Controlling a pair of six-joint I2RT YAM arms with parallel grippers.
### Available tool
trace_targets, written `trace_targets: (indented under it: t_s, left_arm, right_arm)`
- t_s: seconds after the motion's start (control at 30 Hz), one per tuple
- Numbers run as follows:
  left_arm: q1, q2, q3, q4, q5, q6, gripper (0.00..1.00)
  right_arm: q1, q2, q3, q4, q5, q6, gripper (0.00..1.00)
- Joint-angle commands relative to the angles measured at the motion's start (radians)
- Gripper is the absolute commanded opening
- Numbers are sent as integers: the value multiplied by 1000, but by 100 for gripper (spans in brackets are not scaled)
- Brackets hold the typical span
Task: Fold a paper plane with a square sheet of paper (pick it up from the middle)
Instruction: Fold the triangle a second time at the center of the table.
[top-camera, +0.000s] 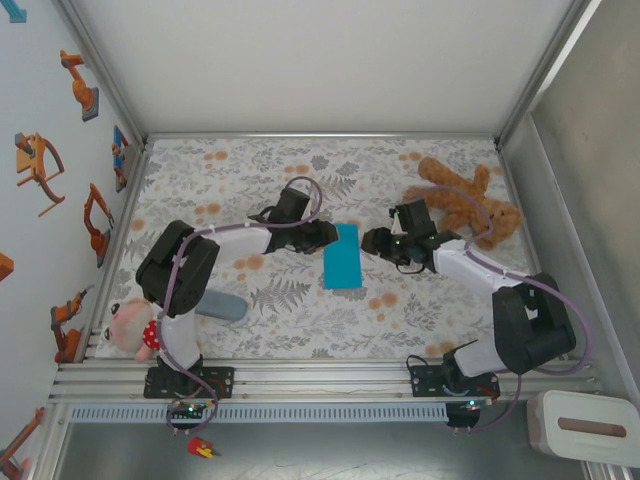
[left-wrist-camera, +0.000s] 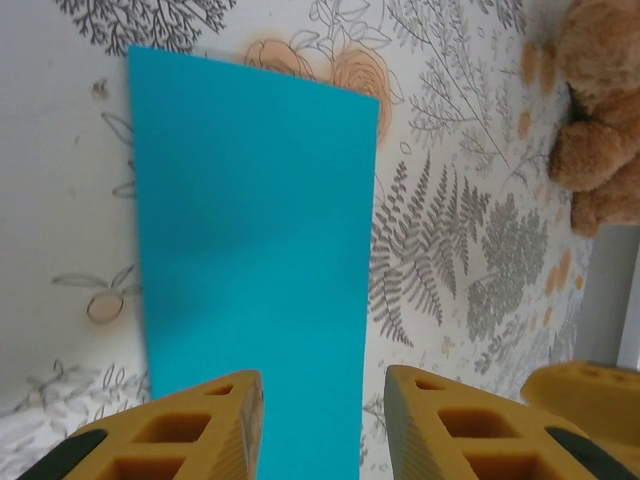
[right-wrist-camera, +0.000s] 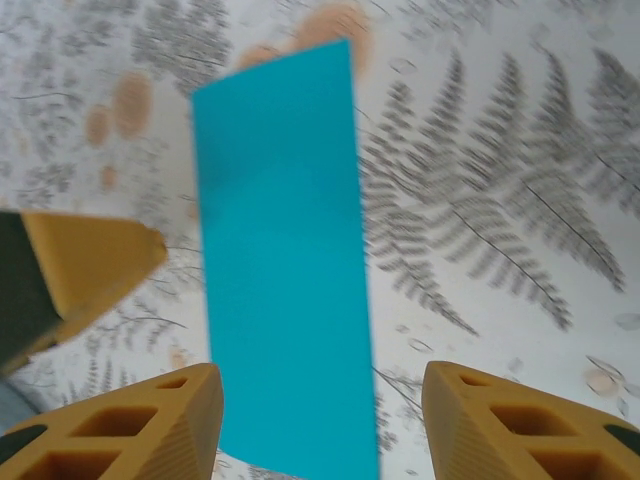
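The turquoise sheet of paper (top-camera: 344, 256) lies flat on the floral table cover as a narrow rectangle, about half as wide as it is long. My left gripper (top-camera: 328, 233) hovers at its left long edge. In the left wrist view the paper (left-wrist-camera: 255, 230) runs away from the open left gripper (left-wrist-camera: 323, 385), with the sheet's edge under the gap and touching neither finger. My right gripper (top-camera: 368, 242) stands at the opposite edge. In the right wrist view the right gripper (right-wrist-camera: 320, 375) is open wide above the paper (right-wrist-camera: 285, 260), holding nothing.
A brown teddy bear (top-camera: 465, 200) lies at the back right, just behind the right arm. A grey-blue oblong case (top-camera: 222, 305) and a small doll (top-camera: 130, 328) sit at the front left. Metal rails frame the table.
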Motion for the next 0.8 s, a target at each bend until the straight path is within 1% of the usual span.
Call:
trace_targets:
  t_s: [0.0, 0.07, 0.13, 0.3, 0.37, 0.5, 0.63, 0.77]
  left_arm:
    - [5, 45, 53, -75, -21, -23, 36]
    - [6, 67, 67, -68, -20, -30, 35]
    - [9, 84, 80, -71, -21, -37, 35]
    - [21, 136, 110, -100, -24, -77, 32]
    - [26, 148, 113, -115, -35, -100, 31]
    - [36, 156, 97, -155, -65, -137, 30]
    - [36, 174, 91, -167, -57, -155, 30]
    - [35, 191, 96, -169, -50, -165, 29]
  right_arm:
    - [-6, -21, -31, 39, 15, 51, 55]
    - [-6, -10, -47, 41, -9, 75, 54]
    - [-5, 1, -67, 55, -42, 101, 49]
    - [-5, 13, -151, 152, -118, 167, 46]
    - [-5, 17, -166, 162, -145, 169, 43]
    - [-4, 1, -201, 139, -180, 155, 42]
    - [-4, -12, -227, 135, -213, 150, 42]
    - [-4, 2, -232, 167, -217, 167, 40]
